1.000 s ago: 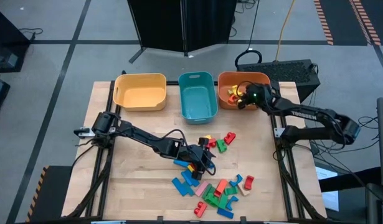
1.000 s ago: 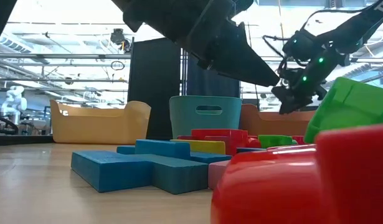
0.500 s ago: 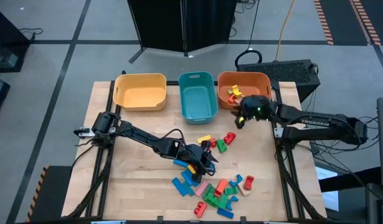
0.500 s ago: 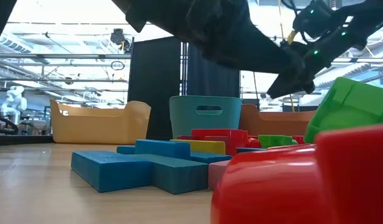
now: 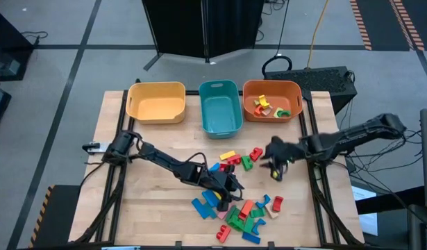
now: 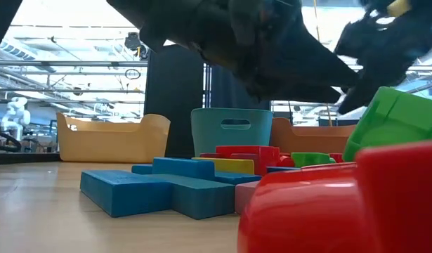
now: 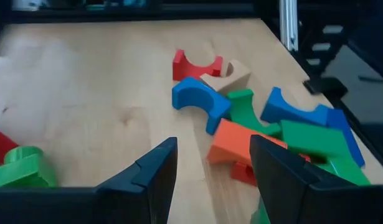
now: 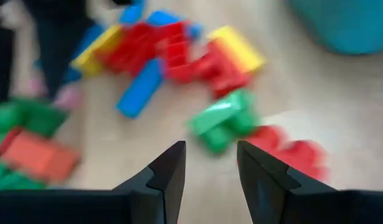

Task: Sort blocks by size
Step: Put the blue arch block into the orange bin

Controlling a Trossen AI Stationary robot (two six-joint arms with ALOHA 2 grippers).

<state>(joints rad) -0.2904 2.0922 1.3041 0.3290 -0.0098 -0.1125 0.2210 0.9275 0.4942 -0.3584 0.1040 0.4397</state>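
From where I stand, the wooden table (image 5: 151, 208) carries three bins along its far edge: a yellow bin (image 5: 156, 101) on the left that looks bare inside, a teal bin (image 5: 220, 105) in the middle, and an orange bin (image 5: 271, 99) on the right with a handful of small yellow, red and green pieces in it. The left arm stretches low across the boards from the left edge, and the left gripper (image 5: 230, 186) sits right at the near heap of blocks (image 5: 237, 212); its wrist view shows its two fingers (image 7: 151, 171) parted with bare wood between them and nothing held, an orange block (image 7: 238, 146) just beyond one tip, a blue arch (image 7: 197, 99), a red arch (image 7: 194, 62) and green bricks farther on. A second, smaller cluster (image 5: 239, 158) of yellow, red and green blocks lies between that heap and the bins. To the right of it the right gripper (image 5: 275, 163) hangs above the table near the cluster, well clear of the orange bin; its own camera, blurred, shows its jaws partly open and empty over a green block (image 8: 222, 121) and red ones. The low view adds what the overhead cannot: a big blue piece (image 6: 159, 190) lying flat in front, with a red block (image 6: 328, 211) and a green one (image 6: 395, 123) looming so close that they hide the right side of the table
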